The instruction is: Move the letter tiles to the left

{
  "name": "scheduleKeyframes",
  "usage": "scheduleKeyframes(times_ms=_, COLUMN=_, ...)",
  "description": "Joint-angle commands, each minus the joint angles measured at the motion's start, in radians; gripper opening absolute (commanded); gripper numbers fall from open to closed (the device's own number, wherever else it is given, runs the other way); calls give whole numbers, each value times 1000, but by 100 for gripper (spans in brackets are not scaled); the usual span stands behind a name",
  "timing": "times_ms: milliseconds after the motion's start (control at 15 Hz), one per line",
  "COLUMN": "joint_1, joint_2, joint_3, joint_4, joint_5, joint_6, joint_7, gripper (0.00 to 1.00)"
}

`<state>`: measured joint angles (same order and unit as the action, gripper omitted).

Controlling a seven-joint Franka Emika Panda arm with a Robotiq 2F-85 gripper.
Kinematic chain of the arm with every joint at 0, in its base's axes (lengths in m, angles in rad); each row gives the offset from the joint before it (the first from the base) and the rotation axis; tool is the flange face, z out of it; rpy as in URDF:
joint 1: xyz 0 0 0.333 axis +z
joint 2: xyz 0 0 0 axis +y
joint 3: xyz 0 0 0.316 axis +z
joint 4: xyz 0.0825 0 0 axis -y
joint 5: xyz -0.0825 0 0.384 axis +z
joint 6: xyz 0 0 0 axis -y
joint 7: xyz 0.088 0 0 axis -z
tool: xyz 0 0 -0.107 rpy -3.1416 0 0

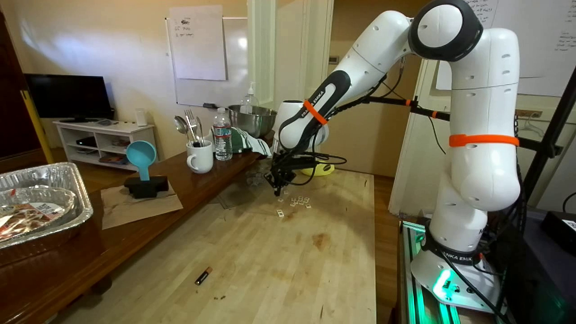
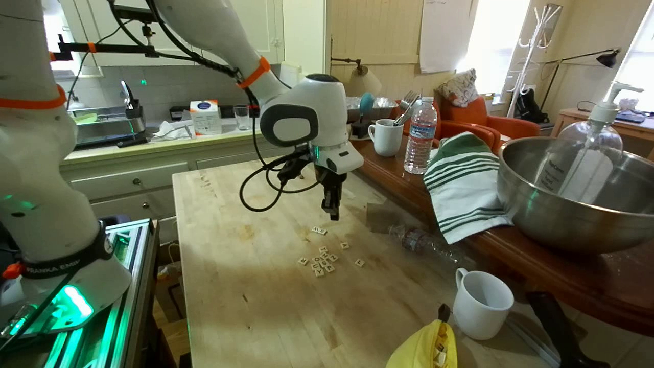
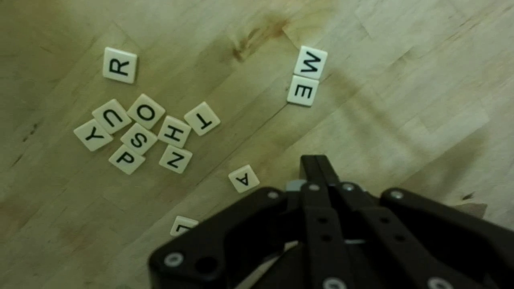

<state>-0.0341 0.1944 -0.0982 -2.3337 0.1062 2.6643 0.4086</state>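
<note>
The letter tiles are small cream squares lying flat, letter side up, on the wooden tabletop. In the wrist view several sit in a loose cluster around the S tile (image 3: 139, 139). The R tile (image 3: 120, 65) lies above them, apart. A W tile (image 3: 311, 62) and an E tile (image 3: 303, 90) touch edge to edge at upper right. Left of my fingertips is the A tile (image 3: 244, 178); the L tile (image 3: 184, 225) is partly hidden by the gripper. My gripper (image 3: 315, 158) is shut with nothing between its fingers, and hangs above the table beside the tiles in both exterior views.
A battery (image 1: 203, 276) lies toward the table's near end in an exterior view. A yellow pouch (image 2: 421, 350), a white mug (image 2: 483, 304) and a clear bottle (image 2: 414, 239) lie or stand farther along. A raised brown ledge (image 1: 130, 238) borders the table.
</note>
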Motion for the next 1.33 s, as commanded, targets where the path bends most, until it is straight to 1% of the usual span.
scheduleKeyframes(times_ms=0, joint_1=-7, joint_2=48, joint_3=-24, joint_4=44, joint_5=-13, joint_6=-4, joint_7=5, gripper=0)
scheduleKeyframes(times_ms=267, joint_1=-18, joint_2=127, joint_3=-52, joint_4=91, joint_5=-20, joint_6=15, joint_7=-2, gripper=0)
scheduleKeyframes(times_ms=667, joint_1=-15, joint_2=192, joint_3=-77, joint_4=129, joint_5=-15, joint_6=22, joint_7=-7, gripper=0)
scheduleKeyframes(times_ms=1000, joint_1=-19, joint_2=207, joint_3=-68, joint_4=138, joint_5=-4, joint_6=23, joint_7=-30, gripper=0)
scheduleKeyframes(times_ms=1133, joint_1=-26, joint_2=201, joint_3=-53, joint_4=128, joint_5=-2, joint_6=26, joint_7=-75, gripper=0)
scheduleKeyframes(times_ms=1267, joint_1=-36, joint_2=187, joint_3=-28, joint_4=111, joint_5=6, joint_6=29, joint_7=-150, gripper=0)
